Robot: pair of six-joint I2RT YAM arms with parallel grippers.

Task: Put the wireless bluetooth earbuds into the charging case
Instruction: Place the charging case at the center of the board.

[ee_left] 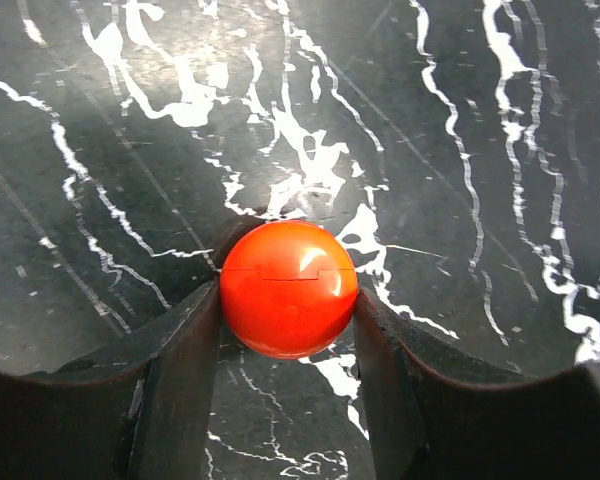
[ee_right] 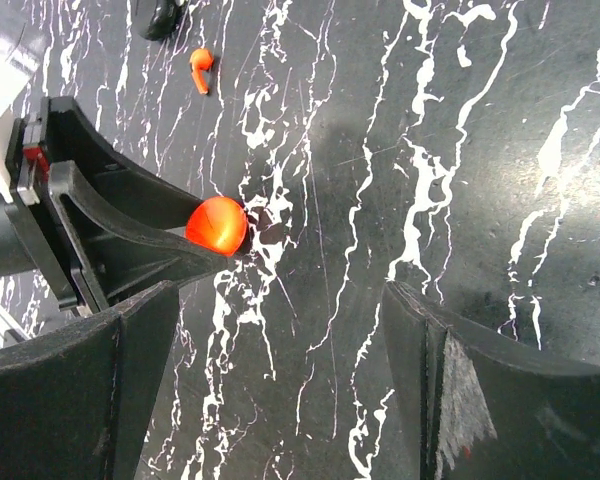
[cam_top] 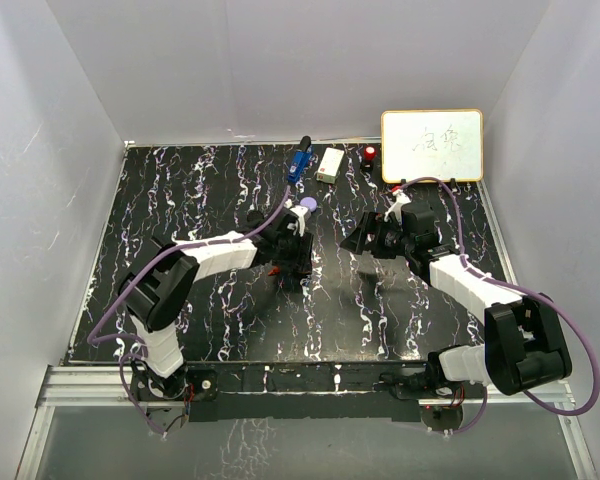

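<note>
My left gripper [ee_left: 288,290] is shut on a round, glossy red charging case [ee_left: 288,288]. The case's lid is closed, with the seam showing near the top, and it sits low over the black marble table. In the right wrist view the same red case [ee_right: 217,225] shows between the left fingers [ee_right: 130,240]. A tiny red stemmed earbud [ee_right: 201,68] lies loose on the table beyond them. My right gripper [ee_right: 280,300] is open and empty, to the right of the left gripper [cam_top: 295,265]. A purple round case [cam_top: 303,206] lies just behind the left gripper. No purple earbud is clearly visible.
At the back of the table are a blue gadget [cam_top: 298,160], a white box [cam_top: 330,165], a small red item [cam_top: 369,153] and a propped whiteboard [cam_top: 432,145]. White walls enclose the table on three sides.
</note>
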